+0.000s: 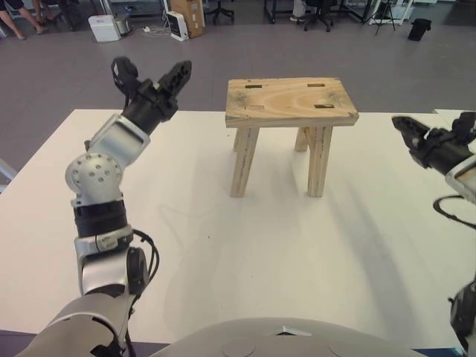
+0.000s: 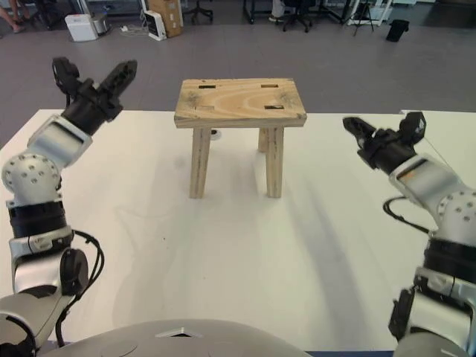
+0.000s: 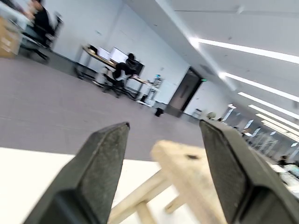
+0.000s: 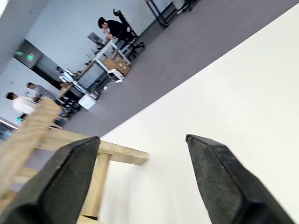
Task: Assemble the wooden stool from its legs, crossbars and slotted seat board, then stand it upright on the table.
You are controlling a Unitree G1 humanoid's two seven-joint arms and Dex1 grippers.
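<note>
Desk [image 1: 260, 253]: white, flat and matte. It looks smooth, so a shoved leg would likely slide rather than catch.

Left jaws are released and spread wide, raised over the left side of the desk and aimed at the stool. Right jaws are also released, hanging over the right edge and pointing inward. Neither is touching anything.

Stool [image 1: 291, 126]: upright on all its legs [image 1: 244, 160] at the far centre of the desk, well apart from both jaws. The slotted seat board [image 1: 291, 100] is on top, so the task looks done.

Handling is a guess: solid pale wood, stiff, not fragile, probably hefty for one arm. The sanded faces may be slippery. I'd pinch the seat board's two short edges, one per arm (tugging a leg might loosen a pressed joint).

Beyond the desk: grey floor [image 1: 89, 82], with boxes and office chairs along the far wall.
</note>
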